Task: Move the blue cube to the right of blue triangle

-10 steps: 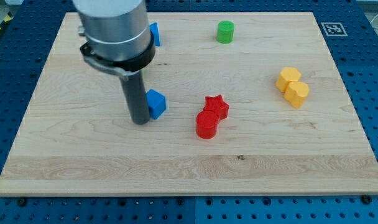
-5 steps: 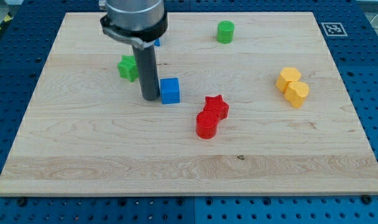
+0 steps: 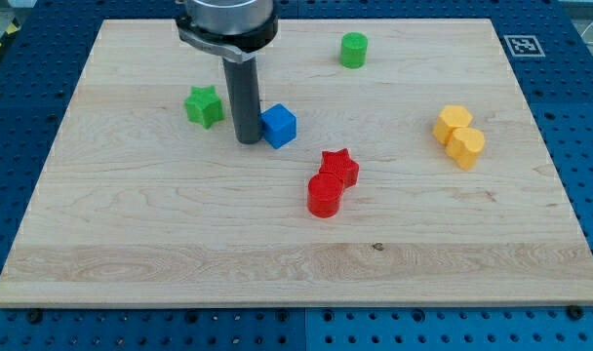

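Note:
The blue cube (image 3: 279, 126) lies on the wooden board (image 3: 296, 253), a little left of the middle. My tip (image 3: 248, 140) stands against the cube's left side, touching it. The rod rises toward the view's top and its grey mount covers the board's upper part there. The blue triangle does not show; the arm hides the spot where it lay.
A green star (image 3: 204, 105) lies left of the rod. A green cylinder (image 3: 353, 50) is near the top edge. A red star (image 3: 339, 167) and a red cylinder (image 3: 324, 195) touch, below right of the cube. Two yellow blocks (image 3: 458, 136) sit at the right.
My tip has moved to the right and toward the view's top, pushing the blue cube with it. The green star has come into view; the blue triangle is now hidden behind the arm.

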You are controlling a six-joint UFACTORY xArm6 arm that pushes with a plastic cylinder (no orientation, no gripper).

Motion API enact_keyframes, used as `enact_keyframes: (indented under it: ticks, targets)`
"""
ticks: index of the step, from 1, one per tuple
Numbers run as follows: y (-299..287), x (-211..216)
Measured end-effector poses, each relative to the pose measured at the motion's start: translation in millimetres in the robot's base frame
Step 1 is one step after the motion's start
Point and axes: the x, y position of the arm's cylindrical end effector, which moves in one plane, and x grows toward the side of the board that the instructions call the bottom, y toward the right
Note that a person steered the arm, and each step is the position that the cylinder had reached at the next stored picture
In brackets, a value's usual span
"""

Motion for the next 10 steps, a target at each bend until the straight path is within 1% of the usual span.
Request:
enact_keyframes:
  ticks: [2,3,5,6,7,8,9,10]
  targets:
    - [10.4,34.7]
    - [25.3,21.4]
    - [49.4,-48.2]
    - [54.3,-60.4]
    - [73.6,-48.0]
    - [105.6,-33.2]
    - [116.5,-48.1]
    - [114.8,-82.5]
